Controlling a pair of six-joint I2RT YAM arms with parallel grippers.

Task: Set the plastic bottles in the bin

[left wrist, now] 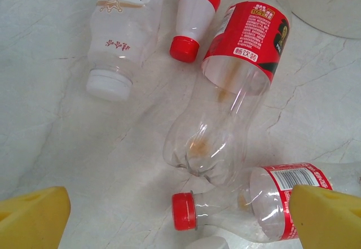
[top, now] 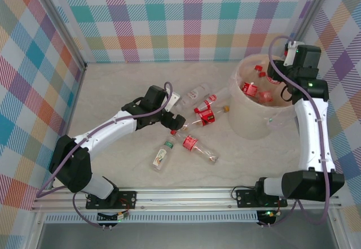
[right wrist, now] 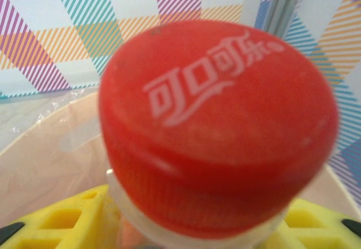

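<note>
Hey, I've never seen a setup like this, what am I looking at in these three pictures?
These are two robot arms bolted to the table's near edge. The overhead picture shows both: the left arm reaches over several empty plastic bottles lying on the table; the right arm hangs over a big white bin with bottles already inside. The other two pictures come from a small camera on each wrist. The left one looks down past the wide-open left jaws, yellow, at those bottles. The right one shows a red-capped bottle gripped in the right jaws, above the bin.
</note>
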